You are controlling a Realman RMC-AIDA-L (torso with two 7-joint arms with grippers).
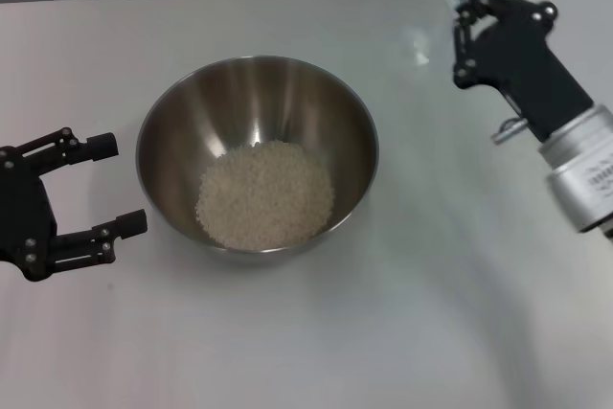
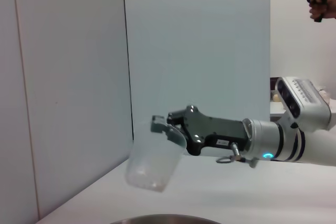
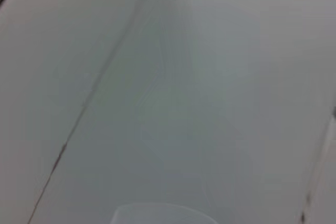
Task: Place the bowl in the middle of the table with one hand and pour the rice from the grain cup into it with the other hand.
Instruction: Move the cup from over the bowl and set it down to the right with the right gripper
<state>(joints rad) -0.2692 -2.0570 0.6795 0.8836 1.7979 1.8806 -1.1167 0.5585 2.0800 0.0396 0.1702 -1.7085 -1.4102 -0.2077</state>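
Big, round, shiny steel bowl (image 1: 257, 152) sitting on the plain white table (image 1: 431, 313), about in the middle, with a pale heap of small rice grains (image 1: 265, 193) at the bottom. Looks like the pouring part is finished. Left black pincer (image 1: 105, 191) just beside the bowl's rim, fingers spread wide and not touching anything, let go so the bowl can rest by itself. Right black pincer (image 1: 464, 9) well away from the bowl, off at the far side of the table, up above the tabletop. In the left wrist view, right pincer (image 2: 161, 126) clenched on the rim of the small clear plastic cup (image 2: 151, 163), with the cup hanging below the fingers and leaning a little. Cup almost bare inside, maybe a few grains left at its bottom, hard to tell. From the head view, cup very hard to pick out, only a faint see-through shape near the right pincer's tips. Held out there, most likely, to keep it clear of the bowl until it gets set down on the table.
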